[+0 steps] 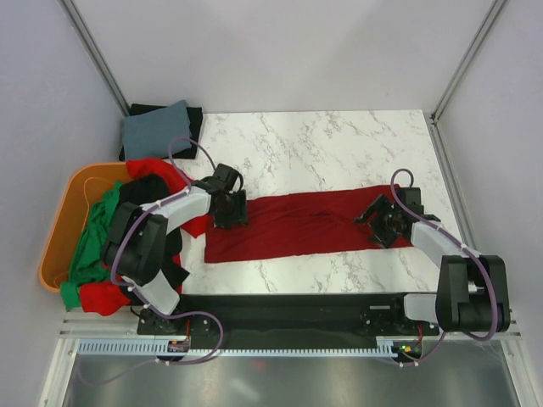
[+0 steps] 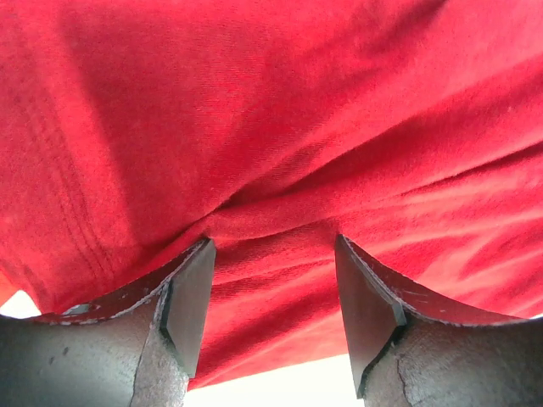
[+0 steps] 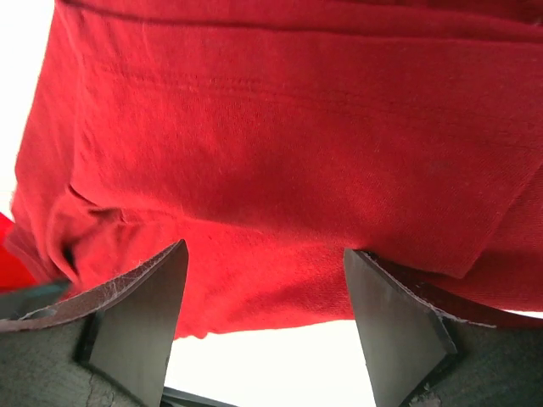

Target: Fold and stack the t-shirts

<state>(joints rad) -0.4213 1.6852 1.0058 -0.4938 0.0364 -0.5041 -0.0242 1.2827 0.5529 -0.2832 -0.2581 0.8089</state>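
No legible text, label, brand, number or sign in any view. Dark red t-shirt (image 1: 297,225) fills both wrist views: plain cloth, only seams and stitching, no print or tag showing. Orange tub (image 1: 53,246) at the left of the top view has no readable marking. Small coloured fittings (image 1: 176,346) on the rail at the bottom edge of the top view may carry markings, but they're too small to tell.
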